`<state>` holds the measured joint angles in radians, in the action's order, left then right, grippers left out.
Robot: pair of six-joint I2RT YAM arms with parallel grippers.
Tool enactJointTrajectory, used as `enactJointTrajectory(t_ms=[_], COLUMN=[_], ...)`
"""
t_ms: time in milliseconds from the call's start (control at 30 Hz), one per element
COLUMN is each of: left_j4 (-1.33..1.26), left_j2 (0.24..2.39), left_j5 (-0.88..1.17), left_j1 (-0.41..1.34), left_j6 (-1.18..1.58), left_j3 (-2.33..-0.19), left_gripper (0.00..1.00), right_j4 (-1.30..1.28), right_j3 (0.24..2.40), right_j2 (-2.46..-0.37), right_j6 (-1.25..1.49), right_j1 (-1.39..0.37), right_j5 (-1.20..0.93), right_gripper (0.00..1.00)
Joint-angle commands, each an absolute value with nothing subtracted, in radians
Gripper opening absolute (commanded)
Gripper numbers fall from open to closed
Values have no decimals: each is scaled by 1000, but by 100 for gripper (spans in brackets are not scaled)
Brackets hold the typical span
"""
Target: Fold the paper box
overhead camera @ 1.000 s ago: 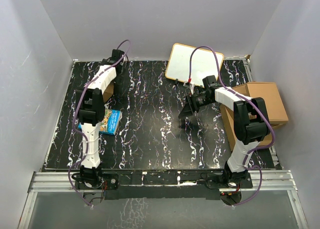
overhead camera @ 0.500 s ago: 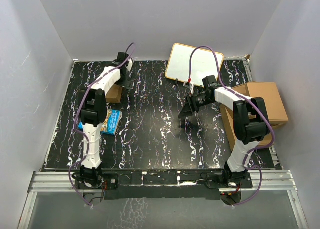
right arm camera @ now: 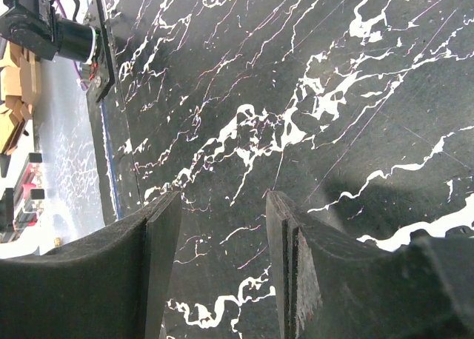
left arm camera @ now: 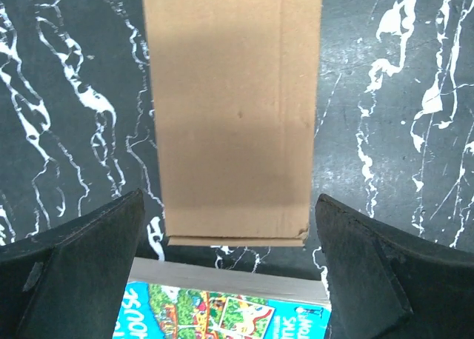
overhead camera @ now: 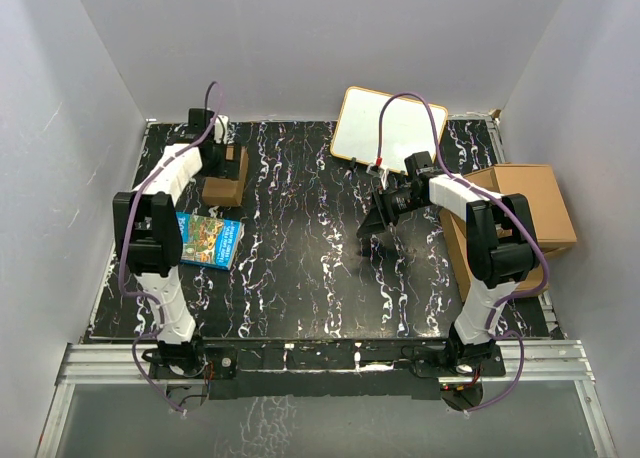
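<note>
The paper box [overhead camera: 225, 177] is a small plain brown cardboard piece lying flat at the back left of the black marbled table. In the left wrist view it [left arm camera: 233, 117] fills the upper middle, closed and flat, with nothing touching it. My left gripper [overhead camera: 213, 158] hovers just above it, open wide and empty; its fingers [left arm camera: 81, 272] stand to either side of the box's near edge. My right gripper [overhead camera: 378, 218] is open and empty over bare table right of centre, far from the box; its fingers [right arm camera: 311, 272] hold nothing.
A blue picture book [overhead camera: 205, 240] lies just in front of the box, its top edge showing in the left wrist view [left arm camera: 222, 309]. A white board [overhead camera: 385, 128] leans at the back. A pile of larger cardboard boxes [overhead camera: 525, 213] stands at the right edge.
My left arm has swung to the left, its elbow now over the table's left side. The box and the book are uncovered. The right arm has not moved.
</note>
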<state>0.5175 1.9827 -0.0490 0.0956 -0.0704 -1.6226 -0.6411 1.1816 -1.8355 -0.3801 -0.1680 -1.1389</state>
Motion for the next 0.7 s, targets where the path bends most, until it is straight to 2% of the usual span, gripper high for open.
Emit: enactJointTrajectory(t_ms=[0,233,467,667], left_j4=[443,402,376,336], left_j2=[1886,1843,1862,1889], left_j5=[-46,8,-219,-365], left_j1=[104,111,184,221], left_j6=[-99,-117,-129,-137], left_j3=[-1558,-1471,-1424,-1398], left_gripper=[97,97,97,85], right_j4=[-626,-625,-623,-624], right_j3=[1184,1183,1181,1180], right_j2=[-1837,-1844,-1848,-1849], right_j6=[-404,-404,-405,-405], right_j1=[-165,-165,-171,-170], right_j5=[-1160,-1159,-1158,-1156], right_gripper=[53,53,53,53])
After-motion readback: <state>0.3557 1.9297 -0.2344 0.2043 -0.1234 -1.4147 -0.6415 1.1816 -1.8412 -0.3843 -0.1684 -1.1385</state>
